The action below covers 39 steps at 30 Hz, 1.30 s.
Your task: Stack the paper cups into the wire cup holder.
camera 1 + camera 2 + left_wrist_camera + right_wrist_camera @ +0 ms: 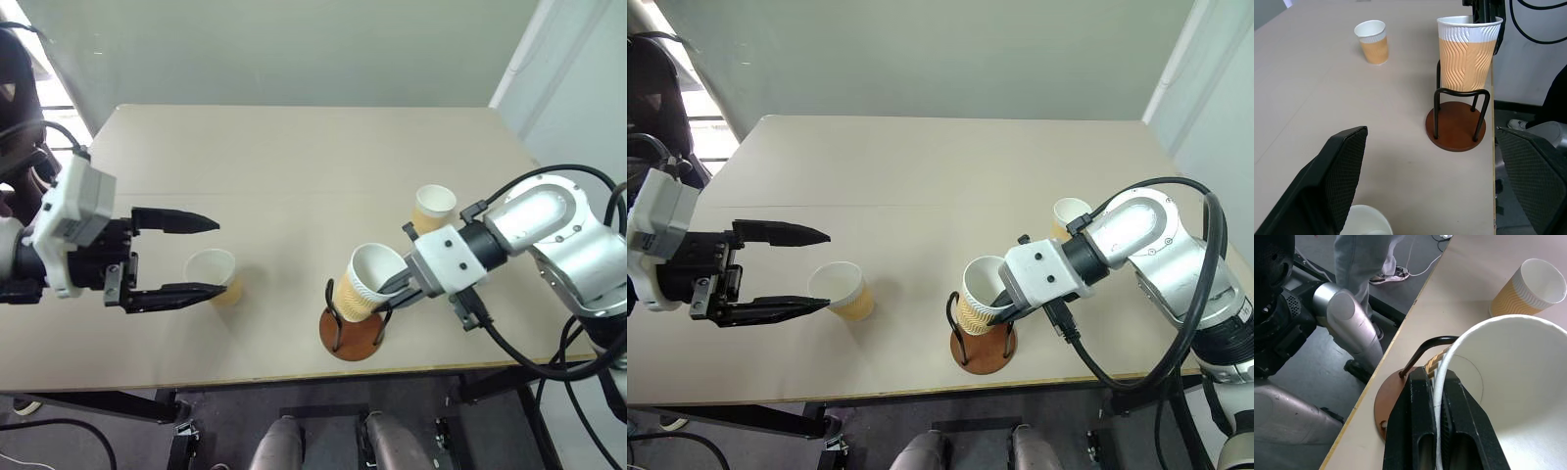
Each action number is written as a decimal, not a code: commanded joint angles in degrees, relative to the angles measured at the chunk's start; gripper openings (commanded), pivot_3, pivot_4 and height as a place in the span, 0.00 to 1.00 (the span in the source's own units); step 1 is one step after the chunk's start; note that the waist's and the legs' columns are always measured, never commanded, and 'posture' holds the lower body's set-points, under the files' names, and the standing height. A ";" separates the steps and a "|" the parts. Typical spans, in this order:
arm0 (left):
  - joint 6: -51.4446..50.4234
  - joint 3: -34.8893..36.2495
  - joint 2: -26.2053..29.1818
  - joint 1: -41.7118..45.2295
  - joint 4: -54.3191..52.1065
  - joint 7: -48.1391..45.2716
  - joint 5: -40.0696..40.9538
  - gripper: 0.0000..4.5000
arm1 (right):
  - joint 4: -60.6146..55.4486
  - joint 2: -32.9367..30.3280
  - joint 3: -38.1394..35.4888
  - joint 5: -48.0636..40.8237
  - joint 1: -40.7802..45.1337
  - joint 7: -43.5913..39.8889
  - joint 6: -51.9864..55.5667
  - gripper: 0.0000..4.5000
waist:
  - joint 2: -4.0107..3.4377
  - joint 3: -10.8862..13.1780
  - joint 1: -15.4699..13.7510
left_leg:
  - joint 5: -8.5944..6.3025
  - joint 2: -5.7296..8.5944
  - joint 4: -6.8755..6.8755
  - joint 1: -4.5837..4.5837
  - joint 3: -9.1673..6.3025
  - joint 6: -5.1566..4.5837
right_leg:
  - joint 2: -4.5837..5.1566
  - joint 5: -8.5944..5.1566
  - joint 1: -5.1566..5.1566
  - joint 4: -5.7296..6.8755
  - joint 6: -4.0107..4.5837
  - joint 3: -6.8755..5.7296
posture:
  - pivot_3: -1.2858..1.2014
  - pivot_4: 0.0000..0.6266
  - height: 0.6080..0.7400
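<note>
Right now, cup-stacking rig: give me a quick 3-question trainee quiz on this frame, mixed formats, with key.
1. True or false: the right gripper is shut on the rim of the cup in the wire cup holder.
2. Multiple choice: how many paper cups stand loose on the table? A) none B) one C) two D) three
3. Fill in: the left gripper is ____, with its fingers above the near cup but not closed on it.

Key
1. True. The fingers pinch the wall of the held cup, which sits tilted between the wire loops.
2. C. The near cup and the far cup.
3. Open.
</note>
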<state>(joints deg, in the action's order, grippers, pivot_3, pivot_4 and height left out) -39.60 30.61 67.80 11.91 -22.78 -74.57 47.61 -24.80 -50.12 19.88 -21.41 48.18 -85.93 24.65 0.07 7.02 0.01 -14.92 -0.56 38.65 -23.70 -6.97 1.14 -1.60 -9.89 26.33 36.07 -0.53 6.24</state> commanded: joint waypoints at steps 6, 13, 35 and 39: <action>-0.44 2.46 0.90 -0.23 -1.52 0.71 0.73 1.00 | 0.96 0.41 -0.04 1.99 0.41 -0.71 -1.49 0.52 | 0.00 0.00 0.00 | 0.00 -0.03 0.00 0.00 0.01 0.00 | -0.02 0.01 0.00 0.00 0.01 -0.01 | 0.52 0.24 1.00; -0.34 2.65 0.99 -0.26 -1.44 0.95 0.68 1.00 | 21.29 0.44 -5.41 7.41 10.28 3.23 -6.84 0.98 | -0.02 0.01 0.06 | 0.00 -0.05 0.02 0.01 0.02 0.01 | -0.03 0.07 0.01 0.00 0.10 0.00 | 0.52 0.24 1.00; -3.87 8.88 0.29 -5.37 -6.32 3.77 2.75 1.00 | 86.42 12.83 2.50 36.34 26.15 16.09 -38.57 0.98 | -0.21 0.12 0.11 | 0.02 -0.50 -0.50 -0.31 -0.11 0.14 | -0.13 0.84 0.55 -0.14 -0.62 -0.18 | 0.52 0.24 1.00; -4.25 9.54 0.34 -5.81 -6.87 4.26 3.15 1.00 | 88.45 13.08 3.70 39.36 25.68 16.55 -41.00 0.98 | -0.21 0.12 0.11 | 0.03 -0.51 -0.40 -0.29 -0.11 0.15 | -0.13 0.83 0.50 -0.13 -0.48 -0.19 | 0.52 0.24 1.00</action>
<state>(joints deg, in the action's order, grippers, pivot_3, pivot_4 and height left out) -43.77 37.96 67.66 6.07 -28.35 -70.80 49.94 63.52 -36.55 23.32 16.96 72.61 -69.64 -14.82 -0.14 7.13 0.12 -14.89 -1.06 38.27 -23.98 -7.08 1.30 -1.72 -9.05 26.83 35.95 -0.98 6.05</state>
